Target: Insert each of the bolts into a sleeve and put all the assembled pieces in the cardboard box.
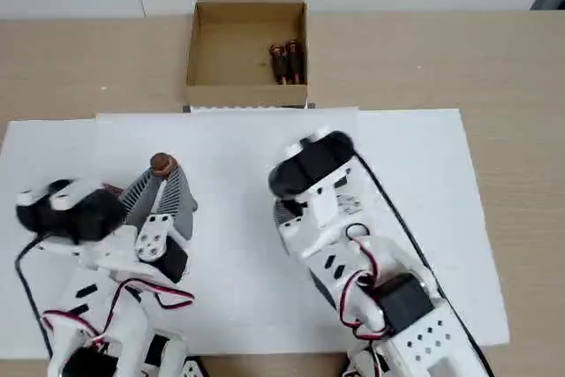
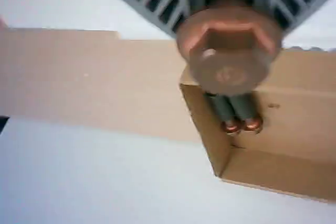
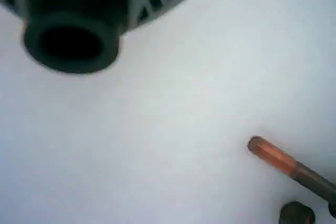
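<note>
The left pincer is clenched on a copper bolt over the white sheet on the surface; its wrist view shows the hexagonal head. The right pincer grips a dark hollow sleeve. From above, two assembled pieces lie in the cardboard box.

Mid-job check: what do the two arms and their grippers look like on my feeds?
The left arm and right arm match: white plastic shells, black motor blocks, looping red, black and white wires, and a black cable alongside each. Grey slatted fingers form the left gripper and the right gripper.
</note>
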You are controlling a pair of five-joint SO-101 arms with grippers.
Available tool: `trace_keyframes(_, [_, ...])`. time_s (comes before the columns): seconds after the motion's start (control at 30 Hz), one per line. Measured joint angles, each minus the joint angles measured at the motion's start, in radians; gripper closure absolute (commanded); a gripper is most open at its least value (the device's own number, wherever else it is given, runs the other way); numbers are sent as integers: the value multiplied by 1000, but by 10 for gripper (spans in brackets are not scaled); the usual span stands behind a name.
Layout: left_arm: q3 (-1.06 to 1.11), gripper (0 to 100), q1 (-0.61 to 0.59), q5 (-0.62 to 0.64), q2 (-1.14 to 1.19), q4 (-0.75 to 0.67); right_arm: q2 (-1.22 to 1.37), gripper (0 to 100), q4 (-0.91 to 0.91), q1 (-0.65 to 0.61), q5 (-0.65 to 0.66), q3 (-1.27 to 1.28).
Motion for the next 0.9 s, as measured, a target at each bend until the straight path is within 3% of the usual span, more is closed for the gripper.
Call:
trace_keyframes(0.4, [92,994,0,229,-51,0,0,995,-118,-126,0,58])
trace_keyframes(0.9, [92,994,2,293,-51,-94,0,995,-160,-235,6,58])
